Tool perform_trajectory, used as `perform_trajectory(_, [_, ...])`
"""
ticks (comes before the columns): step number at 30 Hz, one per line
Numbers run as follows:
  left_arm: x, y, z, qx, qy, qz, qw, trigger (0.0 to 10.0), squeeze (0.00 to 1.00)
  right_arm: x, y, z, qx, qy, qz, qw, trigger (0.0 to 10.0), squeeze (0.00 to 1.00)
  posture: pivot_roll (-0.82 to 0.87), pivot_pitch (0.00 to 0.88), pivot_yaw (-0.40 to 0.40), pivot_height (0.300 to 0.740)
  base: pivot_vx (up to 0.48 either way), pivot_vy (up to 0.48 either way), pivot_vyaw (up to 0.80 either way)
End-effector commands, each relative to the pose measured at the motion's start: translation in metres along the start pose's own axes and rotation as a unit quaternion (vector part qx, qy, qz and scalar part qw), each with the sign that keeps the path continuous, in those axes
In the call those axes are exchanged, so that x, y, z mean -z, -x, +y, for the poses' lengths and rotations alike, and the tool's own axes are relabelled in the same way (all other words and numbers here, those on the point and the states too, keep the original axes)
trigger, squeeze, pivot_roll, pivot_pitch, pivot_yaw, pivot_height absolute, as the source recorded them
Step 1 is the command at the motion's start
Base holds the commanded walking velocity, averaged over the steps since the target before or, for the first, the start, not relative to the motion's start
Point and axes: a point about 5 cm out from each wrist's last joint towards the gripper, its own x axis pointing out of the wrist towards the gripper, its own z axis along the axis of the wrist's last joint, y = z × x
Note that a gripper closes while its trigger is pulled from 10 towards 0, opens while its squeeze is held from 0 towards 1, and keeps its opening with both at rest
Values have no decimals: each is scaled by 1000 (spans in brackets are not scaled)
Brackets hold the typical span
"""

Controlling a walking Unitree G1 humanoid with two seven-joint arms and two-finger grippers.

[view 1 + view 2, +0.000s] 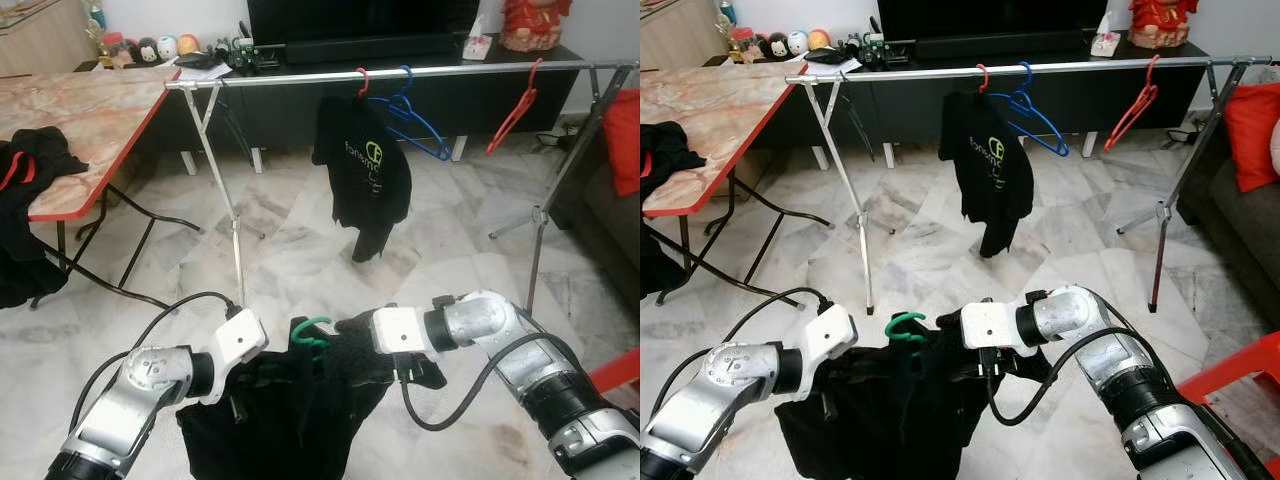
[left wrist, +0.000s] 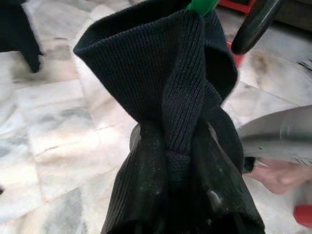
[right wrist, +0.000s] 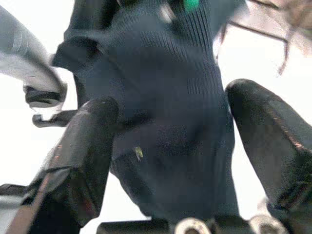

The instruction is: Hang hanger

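Observation:
A black knit garment (image 1: 280, 420) on a green hanger (image 1: 312, 332) hangs low in front of me, held between both arms. My left gripper (image 2: 168, 141) is shut on a bunched fold of the garment near the hanger's neck. My right gripper (image 3: 175, 112) is open, its fingers (image 3: 87, 146) standing on either side of the garment's other shoulder. The silver rack rail (image 1: 450, 70) runs across the room ahead, well above and beyond the green hook. On it hang a black T-shirt (image 1: 365, 175) on a red hanger, a bare blue hanger (image 1: 415, 120) and a bare red hanger (image 1: 515, 110).
A marble-topped folding table (image 1: 90, 120) with dark clothes (image 1: 30, 170) stands on the left. The rack's legs (image 1: 232, 230) spread onto the marble floor. A dark TV cabinet (image 1: 300, 110) lies behind the rail, a sofa with a red cushion (image 1: 625, 140) at right, something red (image 1: 615, 370) at lower right.

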Motion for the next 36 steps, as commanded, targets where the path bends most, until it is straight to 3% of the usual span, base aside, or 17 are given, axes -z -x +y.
perform_trajectory(1, [1,10,6,-36,-2,-9,999,0,0,7,5,-2,39,-23,3,999,10000,1000,-81,0,67,740,0,0,0])
perform_trajectory(7, [10,13,6,-87,12,-16,996,0,0,8,9,-11,109,-58,-23,992,10000,1000,-82,0,69,740,0,0,0])
perform_trajectory(13, [21,25,22,-254,20,-30,967,667,0,26,11,-27,291,-159,-29,943,10000,1000,-78,0,69,740,0,0,0])
perform_trajectory(14, [24,28,24,-270,27,-28,962,1843,0,29,10,-27,309,-175,-27,935,10000,1000,-80,0,70,740,0,0,0])
perform_trajectory(15, [27,32,25,-300,35,-29,953,7804,0,37,9,-26,344,-212,-24,914,10000,804,-78,0,72,740,0,0,0])
perform_trajectory(16, [30,35,26,-319,40,-31,946,10000,0,43,8,-24,366,-237,-21,900,10000,486,-78,0,72,740,0,0,0])
perform_trajectory(17, [38,41,27,-357,59,-30,932,10000,0,57,1,-13,402,-302,-13,864,10000,306,-78,0,72,740,0,0,0])
perform_trajectory(19, [40,42,26,-367,66,-29,928,10000,0,61,-2,-9,410,-320,-10,854,10000,306,-78,0,72,740,0,0,0])
perform_trajectory(20, [41,43,26,-382,67,-33,921,10000,0,70,-7,1,420,-349,11,838,10000,0,-76,0,69,740,0,0,0])
perform_trajectory(23, [43,45,26,-407,68,-39,910,10000,0,83,-16,17,434,-388,44,812,10000,0,-76,0,69,740,0,0,0])
perform_trajectory(27, [43,44,26,-411,66,-40,908,10000,0,83,-16,16,438,-389,47,809,10000,0,-76,0,69,740,0,0,0])
perform_trajectory(28, [45,49,25,-437,79,-49,895,10000,0,92,-25,34,444,-428,69,784,10000,0,-68,0,65,740,0,0,0])
perform_trajectory(29, [49,58,23,-481,91,-61,870,10000,0,106,-37,65,450,-494,112,736,10000,0,-67,0,62,740,0,0,0])
perform_trajectory(30, [49,58,23,-481,91,-61,870,10000,0,106,-37,65,450,-494,112,736,10000,0,-67,0,62,740,0,0,0])
perform_trajectory(31, [50,63,21,-504,99,-70,855,10000,0,112,-42,81,448,-521,134,714,10000,0,-62,0,58,740,0,0,0])
perform_trajectory(33, [50,64,20,-508,104,-76,852,10000,0,114,-42,85,446,-527,140,710,10000,0,-62,0,58,740,0,0,0])
perform_trajectory(36, [52,68,16,-520,109,-79,844,10000,0,125,-39,106,462,-566,171,661,10000,0,-54,0,49,740,0,0,0])
